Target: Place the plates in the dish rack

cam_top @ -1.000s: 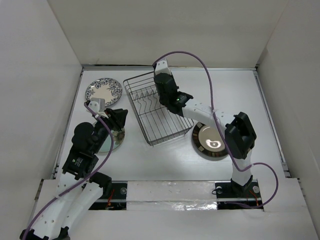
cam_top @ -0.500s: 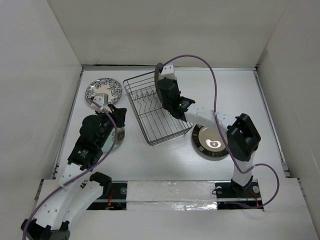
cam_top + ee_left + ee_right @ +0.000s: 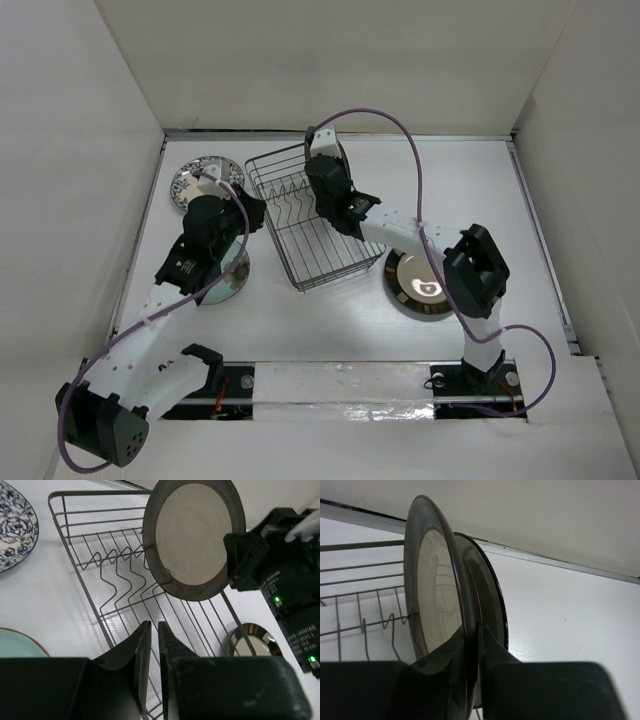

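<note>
Right claw (image 3: 475, 631) pinches the dark-rimmed cream plate (image 3: 437, 595) by its rim, upright on edge over the dish rack (image 3: 312, 250).

The only readable print, seen from the left wrist, is the brand word "DAMIAO", white on black. It stands on the upper housing (image 3: 270, 582) of the right arm, just right of the plate (image 3: 192, 535), and again on the lower housing (image 3: 302, 642), further down and right of the plate. The smaller lines of print under each word are too fine to read.
</note>
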`<action>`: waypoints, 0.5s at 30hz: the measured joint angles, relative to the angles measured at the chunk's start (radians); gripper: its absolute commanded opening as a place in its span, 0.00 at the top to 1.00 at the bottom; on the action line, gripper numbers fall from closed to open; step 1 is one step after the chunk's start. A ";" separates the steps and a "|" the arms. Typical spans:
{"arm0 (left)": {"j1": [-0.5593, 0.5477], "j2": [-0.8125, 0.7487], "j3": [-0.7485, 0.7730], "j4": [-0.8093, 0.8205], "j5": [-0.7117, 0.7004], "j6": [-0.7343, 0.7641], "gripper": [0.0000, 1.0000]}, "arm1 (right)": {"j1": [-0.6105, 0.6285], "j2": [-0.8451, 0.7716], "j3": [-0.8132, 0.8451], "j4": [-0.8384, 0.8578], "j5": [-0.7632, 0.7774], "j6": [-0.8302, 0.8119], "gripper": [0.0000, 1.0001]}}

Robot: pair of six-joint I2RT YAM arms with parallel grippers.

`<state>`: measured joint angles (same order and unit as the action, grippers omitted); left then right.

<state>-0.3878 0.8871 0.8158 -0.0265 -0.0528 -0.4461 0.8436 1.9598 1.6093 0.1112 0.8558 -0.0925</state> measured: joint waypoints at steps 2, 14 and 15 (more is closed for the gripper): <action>0.015 0.038 0.007 0.011 0.025 -0.019 0.66 | -0.003 -0.001 0.002 0.001 -0.025 0.019 0.76; 0.289 0.251 0.029 0.168 0.227 -0.185 0.57 | -0.012 0.010 0.044 -0.066 -0.191 0.109 0.53; 0.294 0.265 0.029 0.168 0.225 -0.192 0.58 | -0.014 0.008 0.040 -0.066 -0.197 0.115 0.50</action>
<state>-0.0940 1.1522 0.8452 0.1413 0.1719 -0.6384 0.8291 1.9678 1.6497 0.0452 0.6590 0.0227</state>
